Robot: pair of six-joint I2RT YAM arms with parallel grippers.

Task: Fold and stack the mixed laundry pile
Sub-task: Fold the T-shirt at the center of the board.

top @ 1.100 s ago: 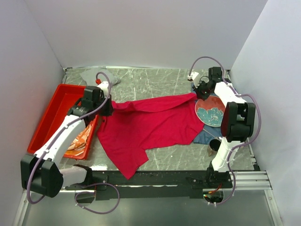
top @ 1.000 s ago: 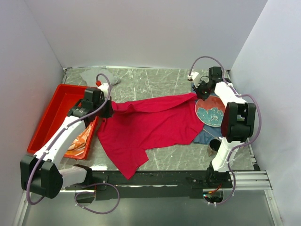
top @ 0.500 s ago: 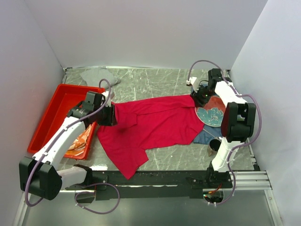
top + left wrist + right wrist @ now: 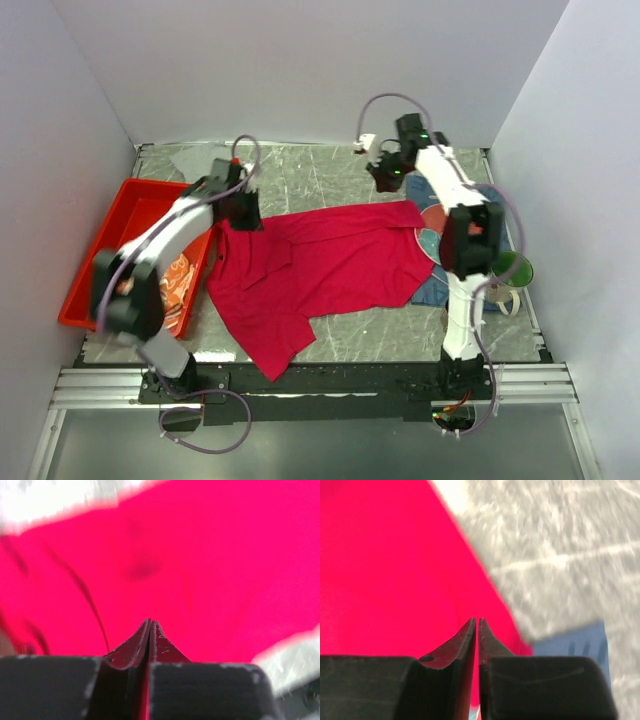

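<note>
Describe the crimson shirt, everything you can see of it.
The crimson shirt is soft, matte magenta-red cloth, spread mostly flat and unfolded on the grey marbled table, with wrinkles along its far edge. One corner trails toward the near edge. Its right side overlaps the dark blue cloth. The left gripper is shut above the far left corner, not holding it. The right gripper is shut above the far right corner; whether it pinches cloth is unclear.
</note>
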